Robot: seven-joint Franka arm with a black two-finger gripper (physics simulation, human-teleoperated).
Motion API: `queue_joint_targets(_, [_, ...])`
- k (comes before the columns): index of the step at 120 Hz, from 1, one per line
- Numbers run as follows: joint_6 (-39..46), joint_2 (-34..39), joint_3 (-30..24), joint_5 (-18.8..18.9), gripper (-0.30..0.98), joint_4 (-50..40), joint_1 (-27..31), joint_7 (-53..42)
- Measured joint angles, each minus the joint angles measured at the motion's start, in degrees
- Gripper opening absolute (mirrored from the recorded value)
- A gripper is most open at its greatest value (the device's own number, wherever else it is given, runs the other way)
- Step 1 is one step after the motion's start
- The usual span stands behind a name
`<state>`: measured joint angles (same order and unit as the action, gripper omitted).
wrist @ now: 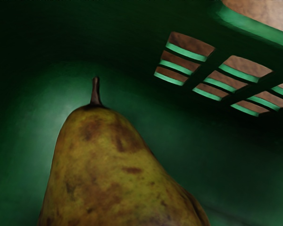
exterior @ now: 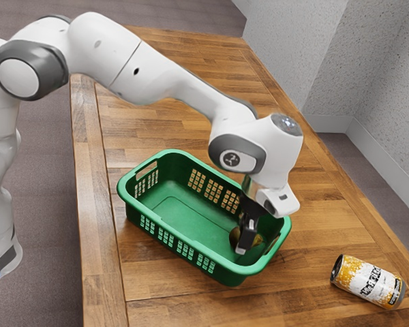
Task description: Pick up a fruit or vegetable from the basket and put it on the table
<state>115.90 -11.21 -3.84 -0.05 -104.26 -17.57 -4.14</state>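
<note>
My gripper (exterior: 246, 235) reaches down inside the green basket (exterior: 191, 262), at the end nearer the can. A yellow-green pear (exterior: 258, 240) is right at the gripper, partly covered by it in the exterior view; whether it is gripped cannot be seen. Up close in the wrist view, the pear (wrist: 101, 174) shows brown blotches and a dark stem, with the green basket (wrist: 179, 127) behind it. The far side of the gripper is hidden.
A yellow and white can (exterior: 368, 281) lies on its side on the wooden table (exterior: 313, 231), outside the basket toward the exterior view's right. The basket's slotted walls and raised rim surround the gripper.
</note>
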Motion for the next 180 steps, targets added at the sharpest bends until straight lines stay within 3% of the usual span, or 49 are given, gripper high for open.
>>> queue_joint_targets(34, [0.29, -1.42, 0.04, -0.21, 0.69, 0.25, 0.0, 0.58])
queue_joint_targets(71, [0.2, -1.58, 1.03, -0.78, 0.43, 0.27, -0.17, 1.65])
queue_joint_targets(79, [0.25, -1.13, 1.18, -0.61, 0.26, 0.31, -0.22, 1.85])
queue_joint_targets(90, [0.33, -0.46, 1.2, 0.15, 0.12, 0.33, -0.16, 2.49])
queue_joint_targets(107, [0.37, 1.7, 1.5, 1.78, 0.04, 0.02, -0.17, 3.8])
queue_joint_targets(121, [0.43, 5.43, 2.12, 2.37, 0.16, -2.87, -0.19, 4.65])
queue_joint_targets(144, [-0.13, 11.19, 2.98, 2.05, 0.25, -3.31, -0.19, 4.74])
queue_joint_targets(180, [-4.52, 10.56, 12.02, 2.85, 0.32, 6.67, -5.65, 2.41])
